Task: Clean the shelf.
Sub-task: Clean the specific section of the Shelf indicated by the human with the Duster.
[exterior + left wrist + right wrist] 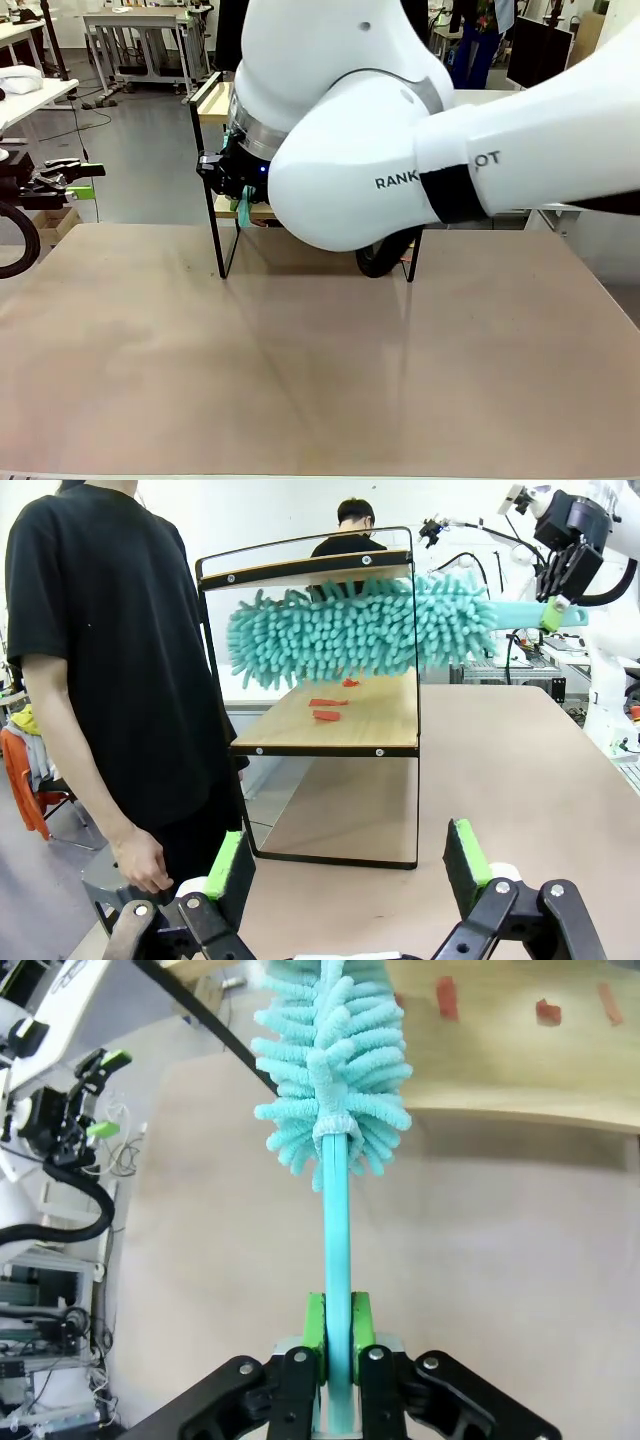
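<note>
Left wrist view looks along the shelf (320,745), which stands upright on the table (520,780), its long axis running away from the camera. A teal duster (350,630) lies crosswise between the two boards, above the lower one, where red scraps (327,716) lie. Its handle sticks out of the shelf's robot-facing side into the right gripper (337,1335), which is clamped on it. Off the shelf's near end, the left gripper (347,862) is spread wide and holds nothing. A person (110,660) stands at the shelf's opposite side.
</note>
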You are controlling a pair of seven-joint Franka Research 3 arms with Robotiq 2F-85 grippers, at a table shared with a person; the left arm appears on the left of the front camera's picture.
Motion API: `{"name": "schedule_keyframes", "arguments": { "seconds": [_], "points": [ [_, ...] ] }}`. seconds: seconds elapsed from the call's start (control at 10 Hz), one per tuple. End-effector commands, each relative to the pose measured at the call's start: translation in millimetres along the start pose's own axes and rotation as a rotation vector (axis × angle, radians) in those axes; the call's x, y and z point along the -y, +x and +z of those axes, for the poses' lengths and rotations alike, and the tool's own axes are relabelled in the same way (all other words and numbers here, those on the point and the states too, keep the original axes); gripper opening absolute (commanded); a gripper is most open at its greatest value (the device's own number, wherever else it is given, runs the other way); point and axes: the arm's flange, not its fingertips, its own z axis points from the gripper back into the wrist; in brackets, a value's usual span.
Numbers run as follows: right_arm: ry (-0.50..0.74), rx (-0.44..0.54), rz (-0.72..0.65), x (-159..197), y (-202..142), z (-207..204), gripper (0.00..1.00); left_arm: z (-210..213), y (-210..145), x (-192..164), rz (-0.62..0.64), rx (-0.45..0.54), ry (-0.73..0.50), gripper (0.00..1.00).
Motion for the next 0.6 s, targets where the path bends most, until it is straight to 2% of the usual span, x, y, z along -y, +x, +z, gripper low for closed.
{"name": "schedule_keyframes", "arguments": {
  "seconds": [0.0, 0.5],
  "points": [
    [-0.026, 0.001, -0.032, -37, 16, -30, 0.13, 0, 2, 2, -0.006, -0.007, -0.003, 1.0],
    [-0.055, -0.016, -0.075, -48, 32, -61, 0.13, 0, 2, 2, -0.006, -0.007, -0.003, 1.0]
  ]
}}
